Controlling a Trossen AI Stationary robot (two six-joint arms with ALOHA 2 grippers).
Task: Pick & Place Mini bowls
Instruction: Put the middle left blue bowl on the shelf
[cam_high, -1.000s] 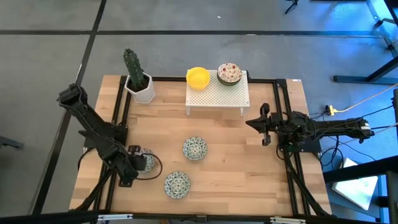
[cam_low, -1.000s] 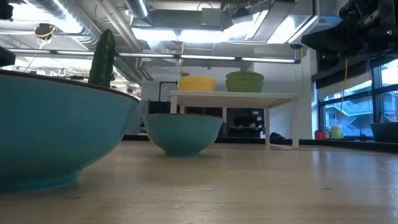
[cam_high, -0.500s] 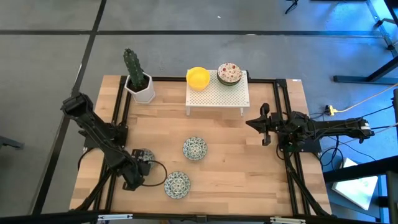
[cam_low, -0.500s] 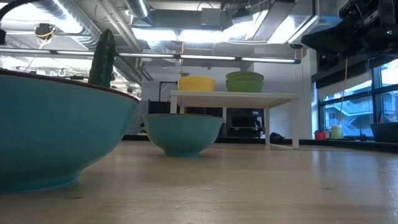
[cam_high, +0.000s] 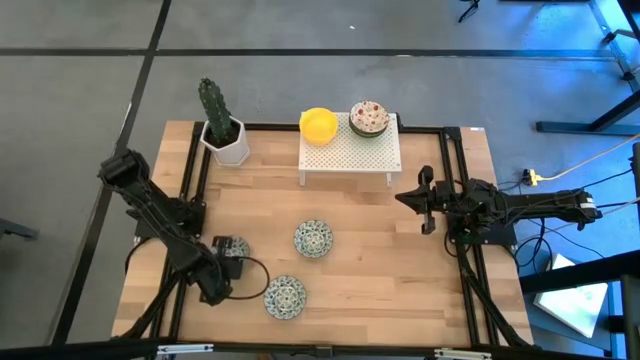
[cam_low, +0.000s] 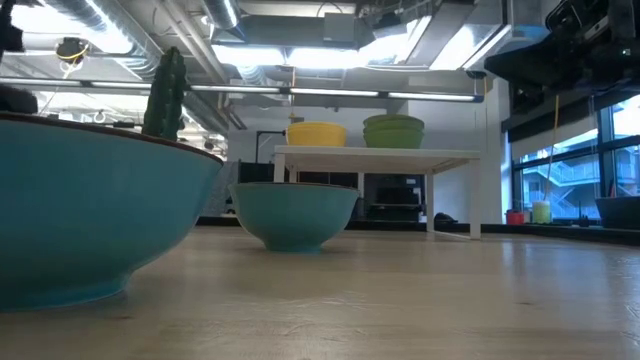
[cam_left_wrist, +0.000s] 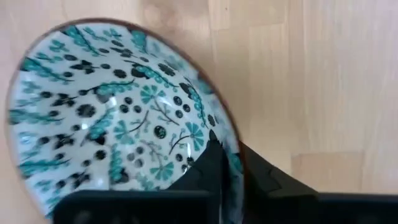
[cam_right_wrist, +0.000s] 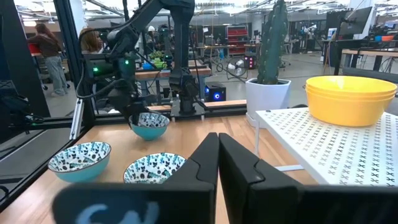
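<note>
Three white mini bowls with a blue-green pattern stand on the wooden table: one at mid-table (cam_high: 313, 238), one near the front edge (cam_high: 285, 296), and one at the left (cam_high: 234, 249) under my left gripper (cam_high: 222, 260), which is shut on it. A yellow bowl (cam_high: 319, 125) and a floral bowl (cam_high: 369, 118) sit on the white rack (cam_high: 350, 152) at the far edge. My right gripper (cam_high: 428, 205) waits shut at the table's right side, touching nothing. My left gripper pinches the left bowl's rim (cam_left_wrist: 225, 127), with one finger (cam_left_wrist: 210, 163) inside the bowl and the other (cam_left_wrist: 264, 177) outside its wall. The fingers come from above, slanting down. The bowl sits mouth up and about level (cam_right_wrist: 151, 126); whether it is clear of the table I cannot tell.
A cactus in a white pot (cam_high: 225, 140) stands at the far left corner. Black frame rails (cam_high: 455, 190) run along the table's sides. Bare wood lies between the rack and the bowls and across the right half.
My left arm has sunk and shifted a little toward the table's near edge over the left bowl. The other bowls and my right arm have stayed in place.
</note>
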